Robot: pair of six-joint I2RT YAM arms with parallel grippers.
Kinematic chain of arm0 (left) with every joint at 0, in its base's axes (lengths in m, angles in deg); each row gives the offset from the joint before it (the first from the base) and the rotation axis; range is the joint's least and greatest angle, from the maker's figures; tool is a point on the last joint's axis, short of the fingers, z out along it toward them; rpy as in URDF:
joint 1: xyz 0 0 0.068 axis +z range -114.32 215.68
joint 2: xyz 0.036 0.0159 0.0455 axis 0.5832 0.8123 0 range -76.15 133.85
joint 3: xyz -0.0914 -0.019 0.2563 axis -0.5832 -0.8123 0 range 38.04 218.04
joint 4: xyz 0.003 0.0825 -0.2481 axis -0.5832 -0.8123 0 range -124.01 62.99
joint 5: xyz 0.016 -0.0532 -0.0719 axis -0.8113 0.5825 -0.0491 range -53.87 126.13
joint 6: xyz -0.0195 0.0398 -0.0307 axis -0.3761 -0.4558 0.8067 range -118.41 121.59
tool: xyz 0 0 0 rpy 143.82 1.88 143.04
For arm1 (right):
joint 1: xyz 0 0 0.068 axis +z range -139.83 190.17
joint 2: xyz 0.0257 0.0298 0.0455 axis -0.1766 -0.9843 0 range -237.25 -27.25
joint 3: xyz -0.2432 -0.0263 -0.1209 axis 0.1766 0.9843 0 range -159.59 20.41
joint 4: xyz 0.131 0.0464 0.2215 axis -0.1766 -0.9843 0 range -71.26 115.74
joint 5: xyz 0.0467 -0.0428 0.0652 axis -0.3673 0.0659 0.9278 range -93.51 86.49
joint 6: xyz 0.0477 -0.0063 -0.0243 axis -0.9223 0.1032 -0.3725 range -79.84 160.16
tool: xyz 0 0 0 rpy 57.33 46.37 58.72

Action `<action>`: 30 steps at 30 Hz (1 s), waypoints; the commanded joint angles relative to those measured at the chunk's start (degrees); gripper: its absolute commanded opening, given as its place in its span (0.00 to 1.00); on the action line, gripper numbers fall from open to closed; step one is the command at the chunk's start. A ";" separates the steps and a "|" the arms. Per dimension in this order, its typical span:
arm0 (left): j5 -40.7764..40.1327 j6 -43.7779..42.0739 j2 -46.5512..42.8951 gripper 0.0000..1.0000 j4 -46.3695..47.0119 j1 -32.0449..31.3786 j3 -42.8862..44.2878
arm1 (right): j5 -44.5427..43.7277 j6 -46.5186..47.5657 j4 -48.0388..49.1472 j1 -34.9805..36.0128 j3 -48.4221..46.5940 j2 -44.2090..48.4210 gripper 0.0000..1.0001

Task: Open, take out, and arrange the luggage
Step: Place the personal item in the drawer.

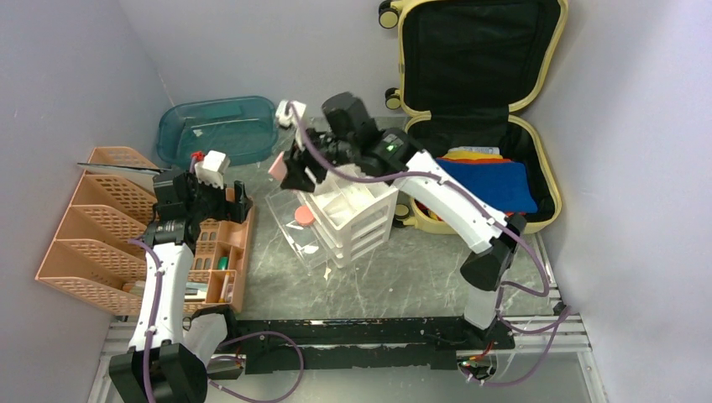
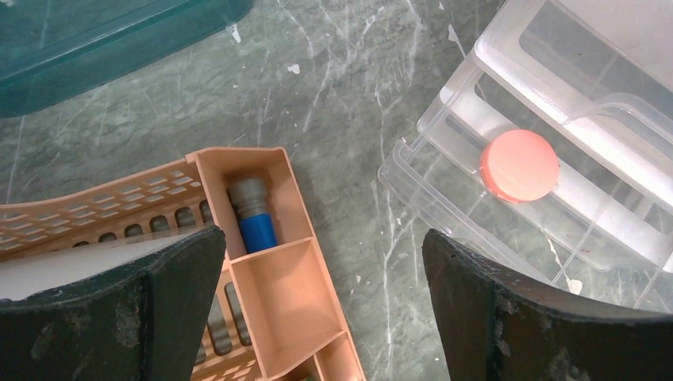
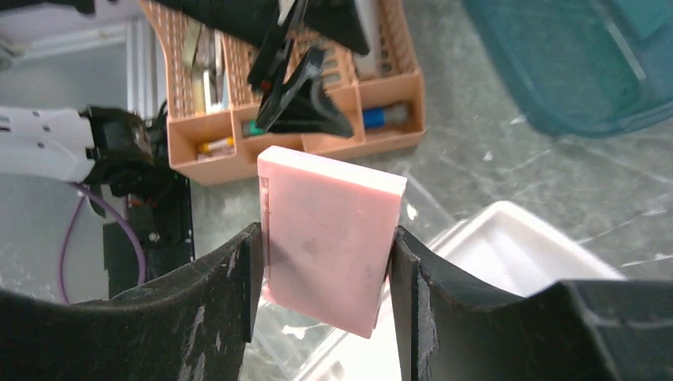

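Pink and slab-sided, a block [image 3: 329, 246] sits clamped between the fingers of the right gripper [image 3: 325, 234], which we see held aloft by the left side of the white drawers [image 1: 357, 214] at mid-table. We find the left gripper [image 2: 321, 270] spread wide, nothing between its fingers, over the peach organiser [image 2: 278, 294], where a blue-and-grey cylinder [image 2: 252, 214] lies in one compartment. A clear drawer [image 2: 432, 186] beside it holds a round orange cap [image 2: 520, 165]. The luggage [image 1: 479, 59] lies open at the table's far right corner, lid upright against the back wall, with blue, red and yellow cloth [image 1: 495, 180] in its lower half. A teal tray [image 1: 218, 130] rests toward the back left.
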 commanded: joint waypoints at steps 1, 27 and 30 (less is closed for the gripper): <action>0.74 -0.49 -1.24 1.00 2.01 0.85 -0.22 | -9.30 3.16 -1.86 4.60 4.00 -1.15 0.46; 0.66 -0.29 -1.34 1.00 2.08 1.94 -0.02 | -35.59 -1.81 10.04 15.92 27.59 -1.79 0.46; 0.75 -0.12 -1.13 1.00 2.19 1.92 -0.01 | -39.98 -1.67 11.01 17.30 28.08 -1.62 0.46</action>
